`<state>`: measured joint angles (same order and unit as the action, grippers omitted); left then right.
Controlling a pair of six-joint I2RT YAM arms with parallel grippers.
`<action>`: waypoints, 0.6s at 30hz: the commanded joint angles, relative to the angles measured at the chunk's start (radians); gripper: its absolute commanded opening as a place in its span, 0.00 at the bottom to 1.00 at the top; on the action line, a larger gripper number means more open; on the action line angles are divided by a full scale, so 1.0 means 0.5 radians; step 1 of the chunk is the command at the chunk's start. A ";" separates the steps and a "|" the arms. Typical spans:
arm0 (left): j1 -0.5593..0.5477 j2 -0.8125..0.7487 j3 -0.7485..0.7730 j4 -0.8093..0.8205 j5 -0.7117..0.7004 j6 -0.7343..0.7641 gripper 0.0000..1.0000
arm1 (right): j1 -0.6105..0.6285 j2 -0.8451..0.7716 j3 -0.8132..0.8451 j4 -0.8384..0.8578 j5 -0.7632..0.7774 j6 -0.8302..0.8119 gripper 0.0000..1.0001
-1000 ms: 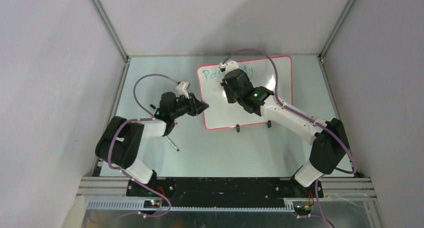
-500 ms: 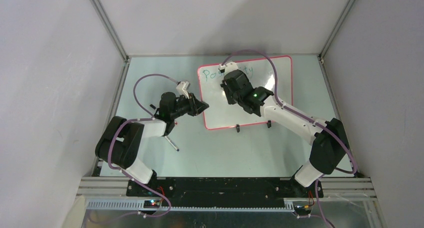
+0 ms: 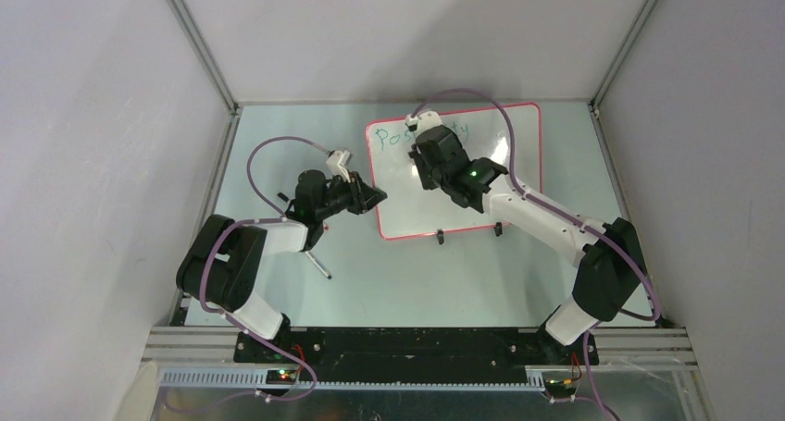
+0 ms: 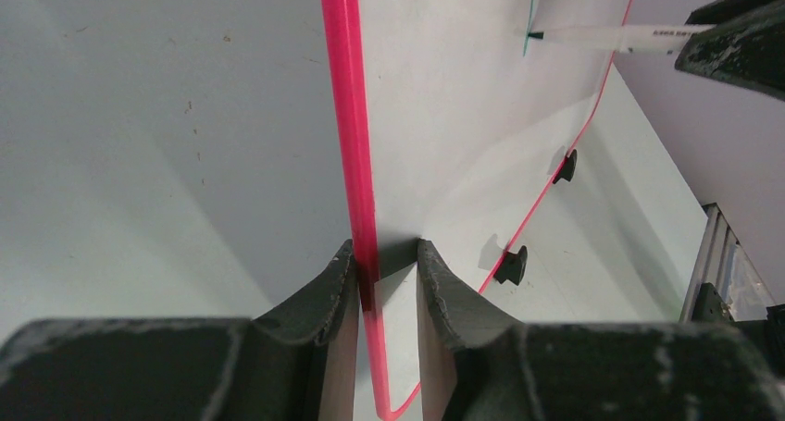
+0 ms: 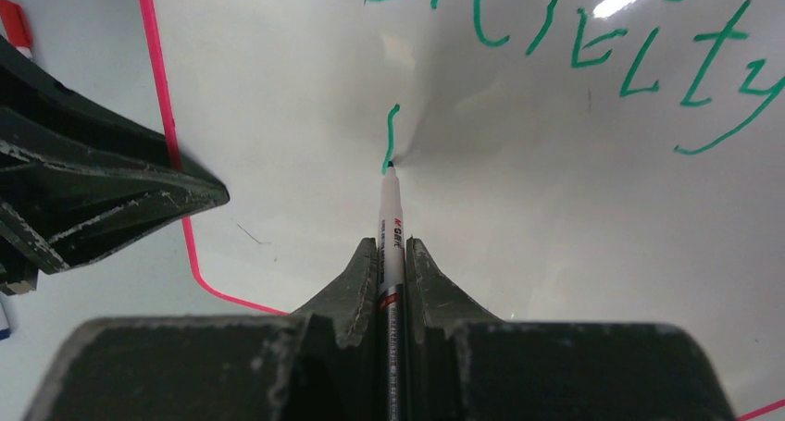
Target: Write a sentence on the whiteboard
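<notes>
Right gripper (image 5: 393, 251), clamped on a slim white marker pen (image 5: 390, 208), hides the middle of the thin green handwritten sentence (image 3: 387, 138); left gripper (image 4: 384, 254) pinches the nine-o'clock edge of the glossy red-rimmed whiteboard (image 3: 518, 157), bare toward six o'clock.

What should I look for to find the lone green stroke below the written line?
Start at the whiteboard, the red-rimmed panel standing on the table. Below the left part of its green handwriting, a marker held in the right arm's fingers touches the surface. The stroke is the short vertical dash at that tip, standing alone beneath the letters.
</notes>
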<state>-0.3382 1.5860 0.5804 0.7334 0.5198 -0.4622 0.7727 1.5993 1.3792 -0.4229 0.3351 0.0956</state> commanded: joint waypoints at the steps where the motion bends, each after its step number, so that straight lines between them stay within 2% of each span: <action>1: -0.011 -0.022 0.057 0.018 -0.030 0.081 0.27 | -0.026 0.019 0.146 0.042 0.033 -0.022 0.00; 18: -0.012 -0.020 0.060 0.010 -0.027 0.084 0.26 | -0.087 0.023 0.149 0.000 0.035 -0.013 0.00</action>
<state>-0.3382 1.5860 0.5804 0.7338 0.5213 -0.4618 0.7452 1.6123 1.4292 -0.4229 0.3347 0.0929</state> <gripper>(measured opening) 0.276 0.136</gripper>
